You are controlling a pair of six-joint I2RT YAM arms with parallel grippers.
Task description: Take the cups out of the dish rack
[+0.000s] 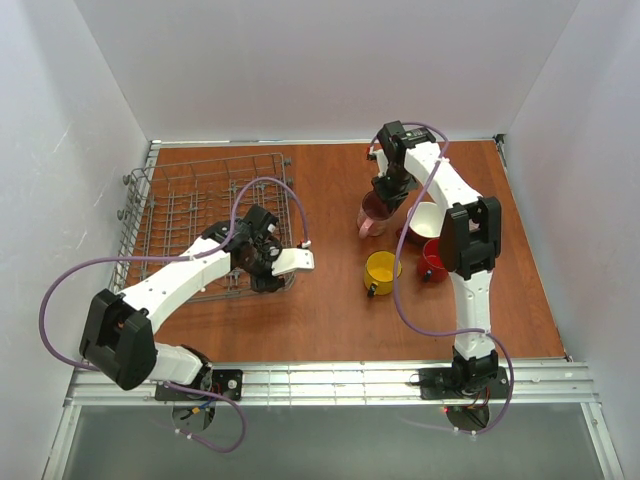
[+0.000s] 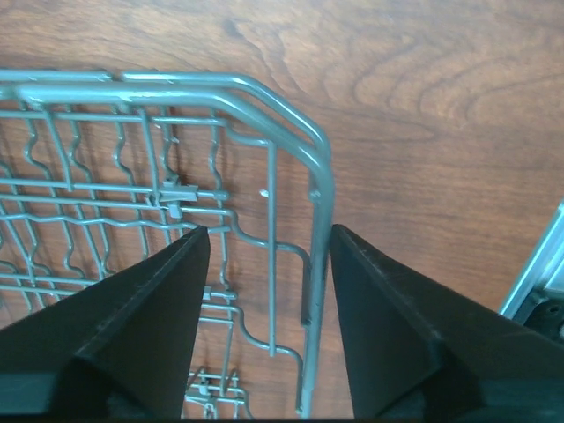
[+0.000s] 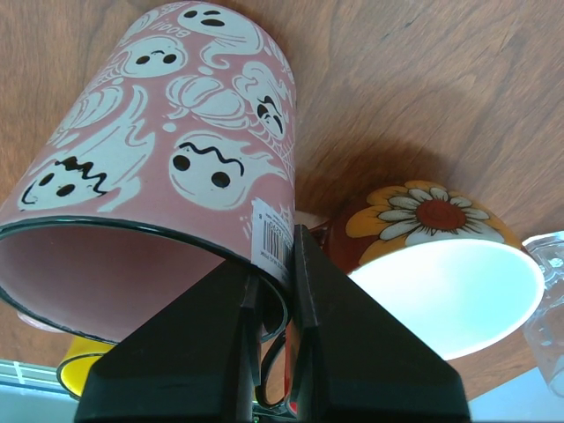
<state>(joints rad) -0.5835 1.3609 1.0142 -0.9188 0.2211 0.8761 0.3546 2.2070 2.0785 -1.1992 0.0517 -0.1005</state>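
The grey wire dish rack [image 1: 205,205] stands at the left, and no cup shows in it. My left gripper [image 1: 266,278] is open and empty over the rack's near right corner [image 2: 310,154], with the rim wire between its fingers [image 2: 159,326]. My right gripper [image 1: 386,205] is shut on the rim of the pink ghost-print mug [image 1: 372,216], held tilted just above the table [image 3: 167,150]. Next to it are the floral mug with white inside [image 1: 424,221] [image 3: 441,256], the plain red mug [image 1: 433,262] and the yellow mug [image 1: 381,270]. The clear tumbler [image 3: 548,300] shows at the right wrist view's edge.
The wooden table [image 1: 330,310] is ringed by white walls, with a metal rail [image 1: 330,378] along its near edge. The right arm's forearm [image 1: 468,235] hangs over the cups at the right. A purple cable [image 1: 255,190] loops over the rack.
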